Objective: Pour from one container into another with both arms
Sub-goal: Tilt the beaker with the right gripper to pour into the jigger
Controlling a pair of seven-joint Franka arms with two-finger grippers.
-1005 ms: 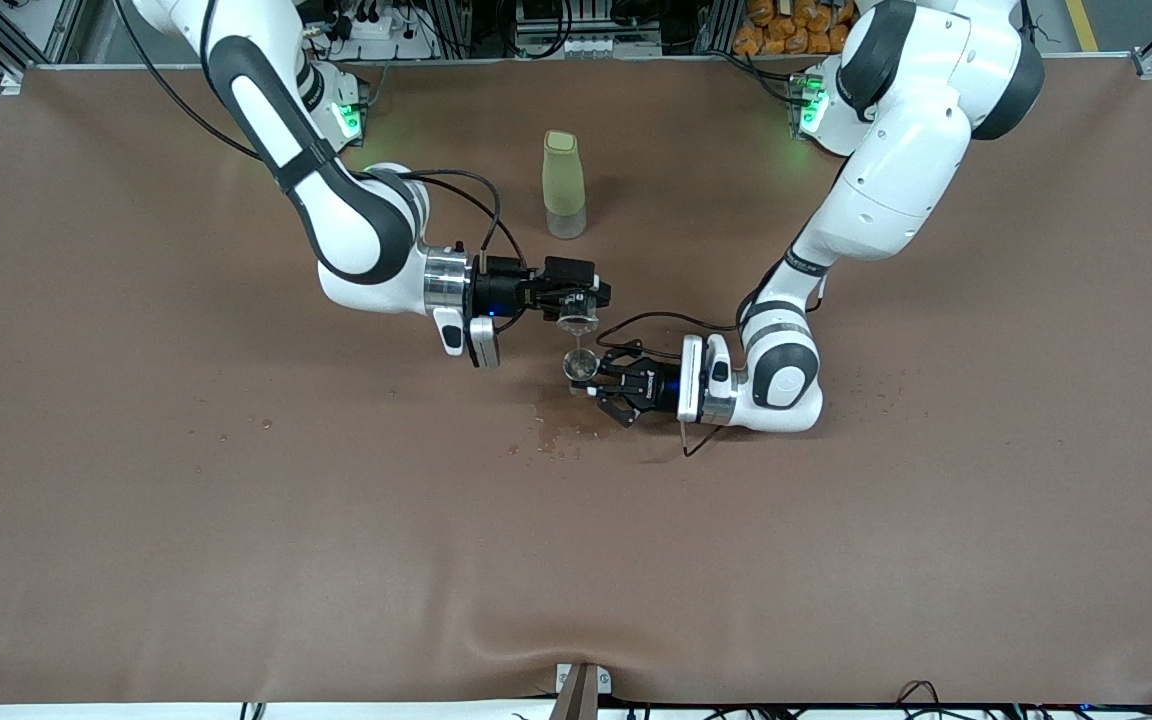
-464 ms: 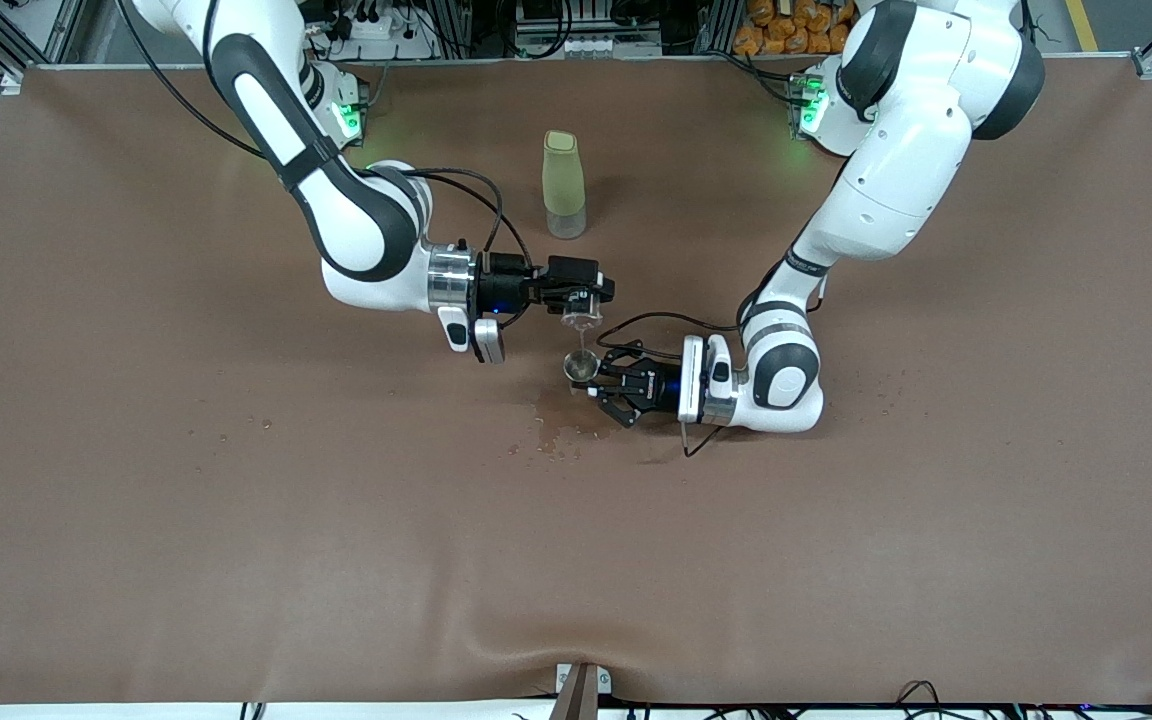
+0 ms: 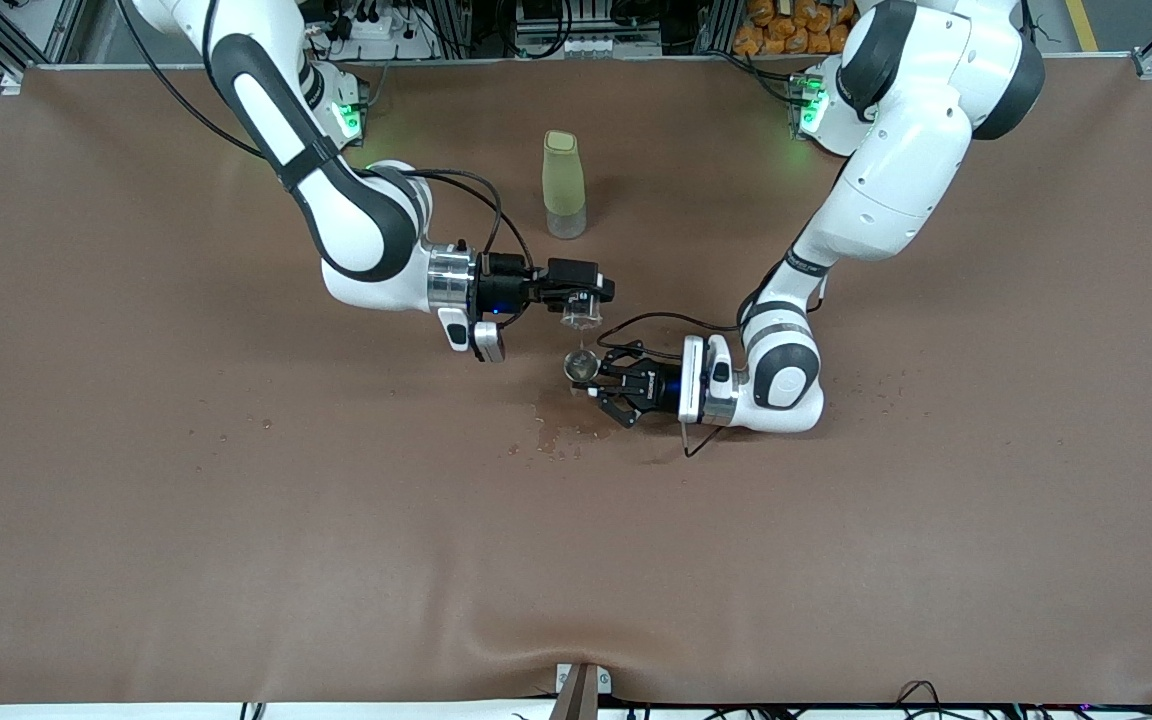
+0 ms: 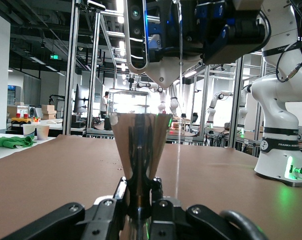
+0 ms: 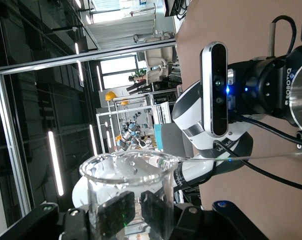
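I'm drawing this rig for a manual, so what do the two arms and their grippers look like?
Both arms are white, rounded, jointed shells with black bands at the joints and a silver ring at each wrist. The left gripper and right gripper are black, with black fingers and a white camera bar alongside. Black cables loop from wrist to gripper. Green lights glow at the bases, blue ones near the grippers.

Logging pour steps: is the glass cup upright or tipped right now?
Tipped. The right gripper holds the glass cup tilted over the jigger in the left gripper; a thin stream falls.

Right pincer (image 3: 586,297) and left pincer (image 3: 598,381) both clamped, nearly meeting.
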